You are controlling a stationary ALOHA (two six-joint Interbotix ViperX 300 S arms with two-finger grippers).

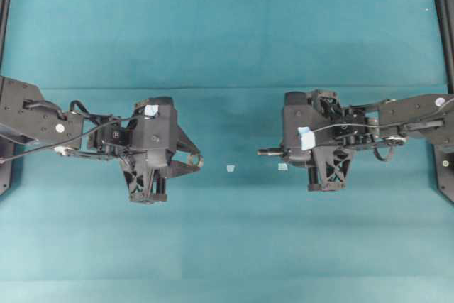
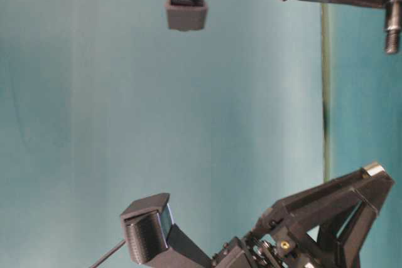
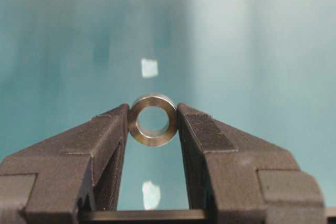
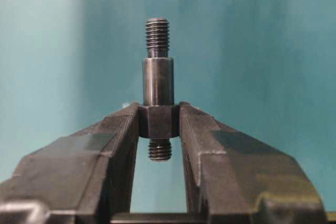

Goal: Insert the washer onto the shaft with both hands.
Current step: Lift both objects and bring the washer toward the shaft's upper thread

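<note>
While the left end effector [image 3: 153, 121] pinches the washer [image 3: 153, 119] between its fingertips, the right end effector [image 4: 159, 121] clamps the shaft [image 4: 158, 87] by its collar. Both hang above the counter [image 1: 227, 40], well apart, tips facing.

Shiny metal washer [image 3: 153, 119], dull threaded shaft [image 4: 158, 92]

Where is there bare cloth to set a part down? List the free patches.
Free, in the overhead view: the wide teal cloth above both arms, and the strip below them toward the bottom edge. Crowded: the gap between the left gripper and right gripper, where the shaft pokes in and two tape bits lie.
</note>
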